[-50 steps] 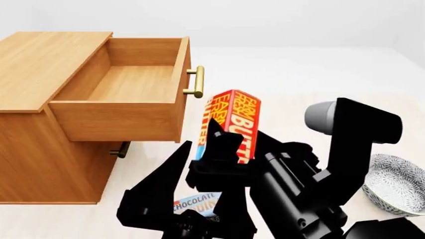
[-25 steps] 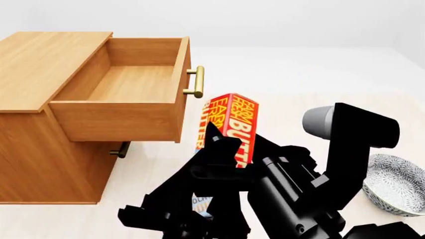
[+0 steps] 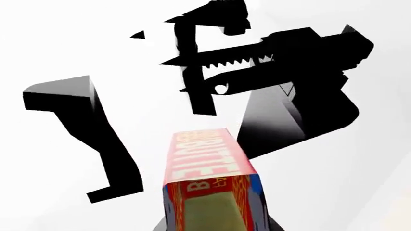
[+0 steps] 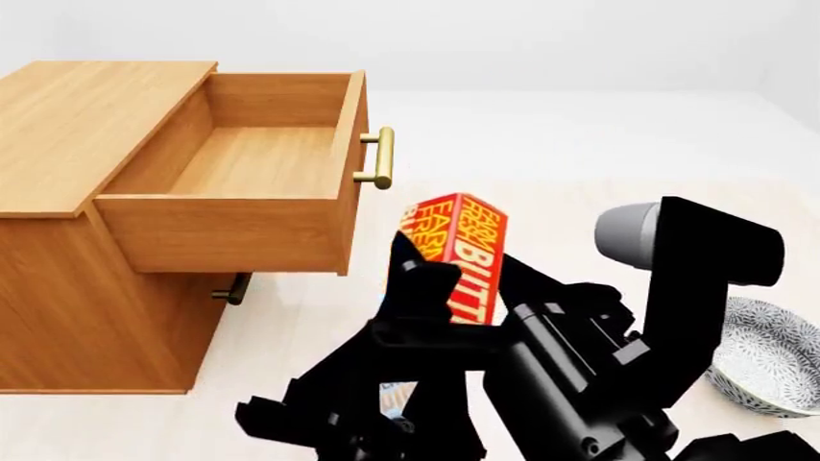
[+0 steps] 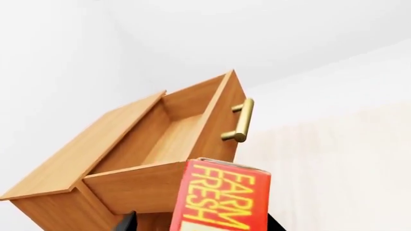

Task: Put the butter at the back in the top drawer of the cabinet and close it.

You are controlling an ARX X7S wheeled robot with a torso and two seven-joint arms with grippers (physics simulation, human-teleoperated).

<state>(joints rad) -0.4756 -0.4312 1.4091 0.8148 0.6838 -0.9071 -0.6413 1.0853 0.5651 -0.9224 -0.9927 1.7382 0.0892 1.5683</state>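
The butter (image 4: 464,252), a red-orange box with yellow lettering, hangs upright in the air just right of the top drawer (image 4: 218,230). The drawer stands pulled out of the cabinet (image 4: 77,317) with bare wood inside. My left gripper (image 4: 468,288) is shut on the box's lower half, one black finger on each side. In the right wrist view the butter (image 5: 222,197) rises from between the jaws toward the drawer (image 5: 173,139). In the left wrist view the butter (image 3: 205,163) fills the space at my left gripper (image 3: 215,228). Dark slivers flank it.
The drawer's brass handle (image 4: 378,158) sticks out toward the butter. A patterned bowl (image 4: 762,351) sits on the floor at the right. A chocolate pudding box (image 4: 395,394) shows partly behind my arms. A lower drawer's handle (image 4: 234,288) is under the open drawer.
The butter has sunk a little, drifted right and tipped. The black left arm link, raised beside the box a second ago, has dropped lower. More of the pudding box is covered.
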